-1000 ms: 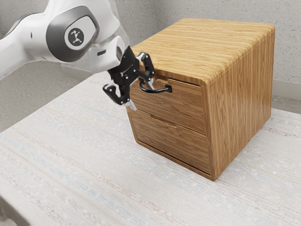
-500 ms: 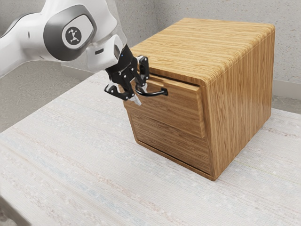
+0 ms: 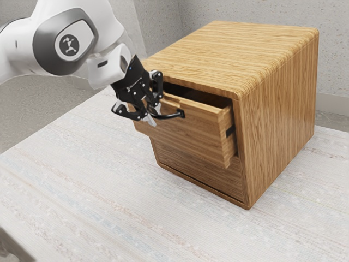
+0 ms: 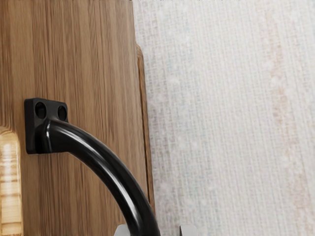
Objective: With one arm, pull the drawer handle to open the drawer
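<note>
Jaws pinch the stiff black handle [image 3: 173, 115] near its middle on the drawer [image 3: 191, 134]; the wooden drawer should slide lightly.

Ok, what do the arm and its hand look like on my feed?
The arm is a glossy white shell of rounded links, with a grey circular joint cap carrying a small round emblem. The hand is black and angular, two-fingered, with pale tips.
</note>
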Controlling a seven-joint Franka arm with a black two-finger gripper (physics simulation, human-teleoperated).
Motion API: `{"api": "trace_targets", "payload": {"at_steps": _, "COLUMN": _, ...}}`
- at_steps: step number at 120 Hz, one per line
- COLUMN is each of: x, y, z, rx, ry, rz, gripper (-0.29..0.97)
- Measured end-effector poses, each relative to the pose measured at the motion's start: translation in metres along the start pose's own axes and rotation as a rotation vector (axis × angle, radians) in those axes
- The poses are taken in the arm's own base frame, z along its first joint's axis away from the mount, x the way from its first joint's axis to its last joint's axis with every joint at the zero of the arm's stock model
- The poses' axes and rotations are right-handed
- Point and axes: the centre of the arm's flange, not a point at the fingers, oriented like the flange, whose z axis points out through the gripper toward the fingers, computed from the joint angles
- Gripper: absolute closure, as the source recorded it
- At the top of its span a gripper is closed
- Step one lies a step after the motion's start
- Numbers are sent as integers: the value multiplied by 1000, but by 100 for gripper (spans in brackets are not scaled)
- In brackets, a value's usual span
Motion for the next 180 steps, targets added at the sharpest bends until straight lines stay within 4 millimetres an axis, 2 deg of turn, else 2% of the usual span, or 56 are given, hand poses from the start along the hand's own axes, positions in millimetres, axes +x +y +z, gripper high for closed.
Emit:
{"api": "trace_targets", "payload": {"at_steps": 51, "x": 7, "y": 28, "z": -4, "rx": -19, "ry": 17, "rz": -14, "gripper": 65}}
{"api": "trace_targets", "payload": {"at_steps": 90, "x": 10, "y": 51, "z": -11, "rx": -22, "ry": 15, "rz": -26, "gripper": 70}}
{"api": "trace_targets", "payload": {"at_steps": 113, "x": 11, "y": 60, "z": -10, "rx": -27, "ry": 14, "rz": -31, "gripper": 68}}
{"api": "trace_targets", "payload": {"at_steps": 165, "x": 17, "y": 93, "z": -22, "rx": -20, "ry": 7, "rz": -47, "gripper": 70}}
{"api": "trace_targets", "payload": {"at_steps": 180, "x": 21, "y": 107, "z": -31, "rx": -11, "ry": 3, "rz": -49, "gripper": 73}}
